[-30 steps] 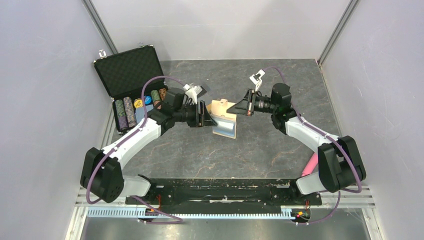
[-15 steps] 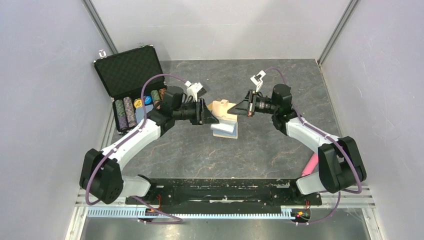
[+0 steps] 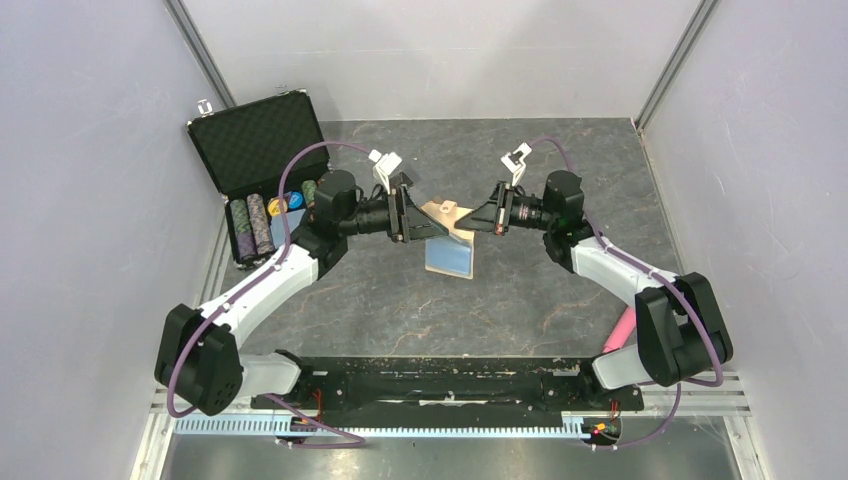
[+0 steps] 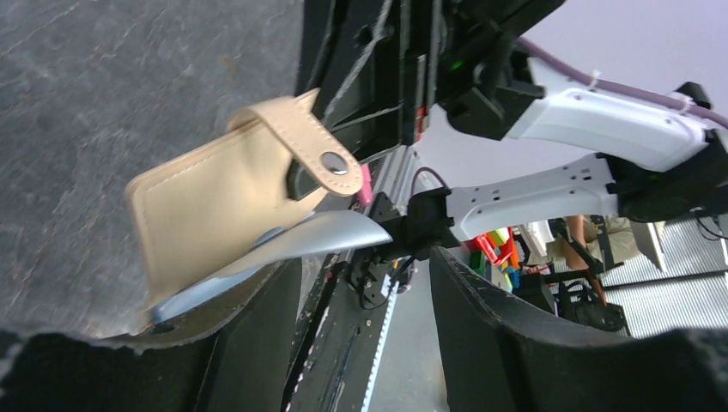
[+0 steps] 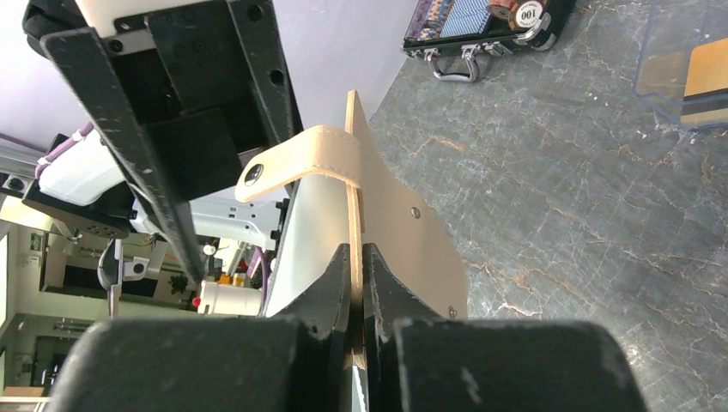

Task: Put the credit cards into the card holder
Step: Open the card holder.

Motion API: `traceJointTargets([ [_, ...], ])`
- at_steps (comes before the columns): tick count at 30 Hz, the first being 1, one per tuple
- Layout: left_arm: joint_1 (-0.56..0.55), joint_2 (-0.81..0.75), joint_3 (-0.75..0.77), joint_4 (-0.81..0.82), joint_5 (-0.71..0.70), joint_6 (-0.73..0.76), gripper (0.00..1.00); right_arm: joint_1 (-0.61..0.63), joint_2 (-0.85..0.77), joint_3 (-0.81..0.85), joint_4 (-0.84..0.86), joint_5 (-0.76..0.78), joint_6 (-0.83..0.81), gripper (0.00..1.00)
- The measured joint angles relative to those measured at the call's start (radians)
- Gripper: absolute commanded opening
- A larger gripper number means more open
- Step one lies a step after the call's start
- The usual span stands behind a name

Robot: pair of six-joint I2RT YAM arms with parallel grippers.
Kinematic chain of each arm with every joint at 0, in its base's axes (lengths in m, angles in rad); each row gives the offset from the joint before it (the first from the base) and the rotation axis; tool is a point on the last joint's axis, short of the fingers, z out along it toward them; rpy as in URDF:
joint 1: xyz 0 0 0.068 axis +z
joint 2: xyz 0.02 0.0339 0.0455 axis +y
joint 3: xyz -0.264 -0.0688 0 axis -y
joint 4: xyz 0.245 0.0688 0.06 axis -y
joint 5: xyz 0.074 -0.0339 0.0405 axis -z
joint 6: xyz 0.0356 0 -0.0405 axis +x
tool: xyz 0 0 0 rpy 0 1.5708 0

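Note:
The card holder (image 3: 449, 256), a tan wallet with blue lining, hangs above the table between both arms. My right gripper (image 3: 471, 218) is shut on its tan panel's edge (image 5: 354, 257), just below the snap tab (image 5: 292, 168). My left gripper (image 4: 360, 268) is open at the wallet's left side with nothing between its fingers. The blue-lined flap (image 4: 319, 240) lies across its left finger (image 4: 249, 335). A gold-orange credit card (image 5: 707, 75) with a dark band lies in a clear sleeve (image 5: 661, 51) on the table, seen only in the right wrist view.
An open black foam-lined case (image 3: 258, 142) with rows of poker chips (image 3: 254, 226) stands at the back left, just behind the left arm. A pink object (image 3: 622, 328) lies by the right arm's base. Grey walls close in both sides.
My left gripper narrowed, then widened again, and shifted toward the far side next to the wallet. The wallet's blue-lined half folded up and now hangs open again. The right gripper held still.

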Motion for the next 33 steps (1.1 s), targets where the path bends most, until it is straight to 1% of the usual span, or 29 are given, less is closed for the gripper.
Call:
traceJointTargets([
  [3,0.0,0.0,0.0,0.061,0.021,-0.026,0.65,0.0,0.0,-0.011,0.026,0.0,0.02,0.0],
  [5,-0.003,0.003,-0.001,0.086,0.033,-0.027,0.63,0.0,0.0,-0.02,0.054,-0.001,0.043,0.0],
  [11,-0.032,0.022,-0.002,0.113,0.048,-0.002,0.55,0.0,0.0,-0.034,0.148,-0.005,0.119,0.0],
  [14,-0.051,0.036,-0.001,0.089,0.055,0.061,0.55,0.0,0.0,-0.034,0.188,-0.01,0.154,0.0],
  [18,-0.073,0.045,0.018,-0.032,0.029,0.179,0.56,0.0,0.0,-0.034,0.215,-0.017,0.18,0.0],
  [21,-0.085,0.047,0.059,-0.142,-0.032,0.279,0.57,0.0,0.0,-0.034,0.225,-0.018,0.19,0.0],
  [26,-0.101,0.023,0.107,-0.277,-0.216,0.407,0.63,0.0,0.0,-0.042,0.229,-0.018,0.198,0.0],
  [29,-0.107,0.002,0.121,-0.326,-0.308,0.447,0.67,0.0,0.0,-0.048,0.232,-0.018,0.2,0.0],
  [33,-0.108,0.001,0.135,-0.364,-0.386,0.481,0.73,0.002,0.0,-0.053,0.244,-0.019,0.208,0.0],
])
